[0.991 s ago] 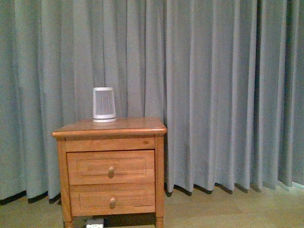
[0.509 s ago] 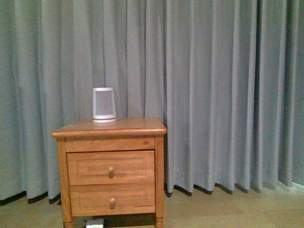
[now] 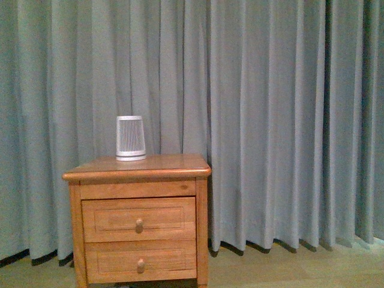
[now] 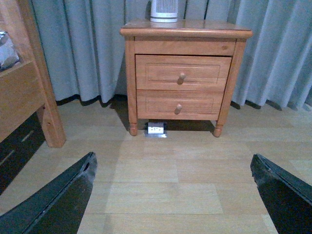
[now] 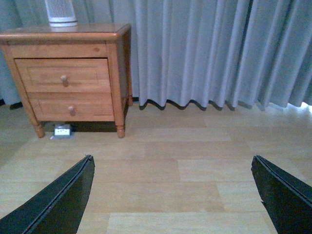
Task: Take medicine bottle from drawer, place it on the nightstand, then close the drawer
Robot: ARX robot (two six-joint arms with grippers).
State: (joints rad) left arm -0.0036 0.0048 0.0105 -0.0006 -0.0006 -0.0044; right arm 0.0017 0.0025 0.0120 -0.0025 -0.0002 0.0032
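Currently: one honey-orange wooden nightstand point(image 3: 138, 173), two knobbed drawers, both shut; upper drawer point(image 3: 111, 219) contents hidden, feet cropped. One white ribbed cone device point(image 3: 131, 138) on top. Both spread wide, empty: left gripper point(image 4: 172, 156), right gripper point(image 5: 171, 157).

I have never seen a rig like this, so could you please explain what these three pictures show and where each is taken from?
This is a robot with two arms. The front picture comes from a camera on its body: it faces a nightstand before a grey curtain. On top stands a white ribbed device; both drawers, including the top drawer, are shut, hiding whatever is inside. The other two pictures come from cameras on the wrists, looking over the floor. The two dark shapes in each are fingers of the left end effector and the right end effector. Both are open and hold nothing.
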